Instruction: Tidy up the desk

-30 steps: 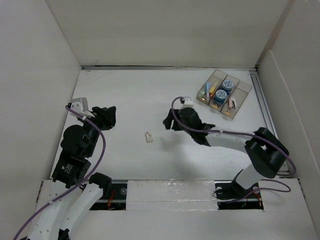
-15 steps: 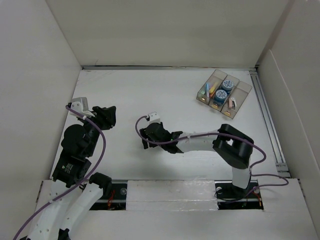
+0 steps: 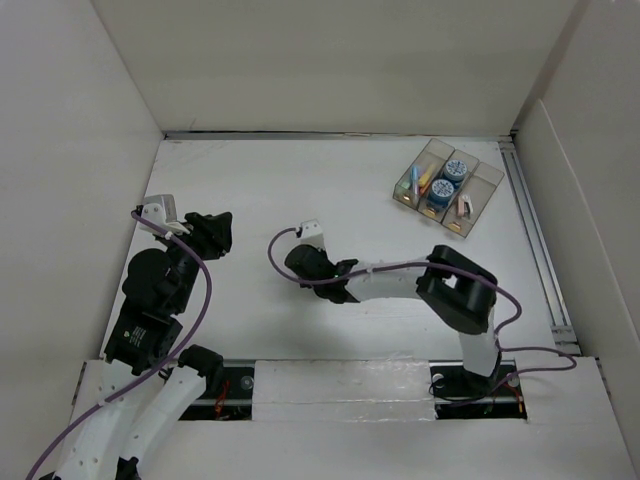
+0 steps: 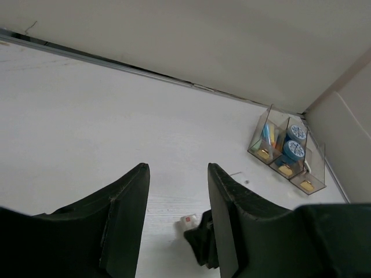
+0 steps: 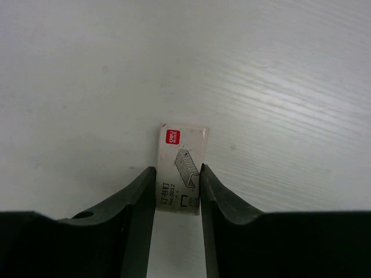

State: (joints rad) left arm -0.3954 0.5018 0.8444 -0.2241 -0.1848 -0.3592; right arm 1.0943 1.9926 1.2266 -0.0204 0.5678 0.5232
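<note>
the right pincer (image 5: pixel 177 169) is clamping the little staple box (image 5: pixel 182 155) lengthwise on the surface (image 5: pixel 272 81), while the left pincer (image 4: pixel 177 169) is sitting open way off.

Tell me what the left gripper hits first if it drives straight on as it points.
Probably the bare desk, or the back wall beyond it; nothing stands between the left gripper's open fingers. The right arm lies just off that line, though depth is unclear.

Tall beige panel walls (image 3: pixel 330 60), metal rail (image 3: pixel 530 228)
</note>
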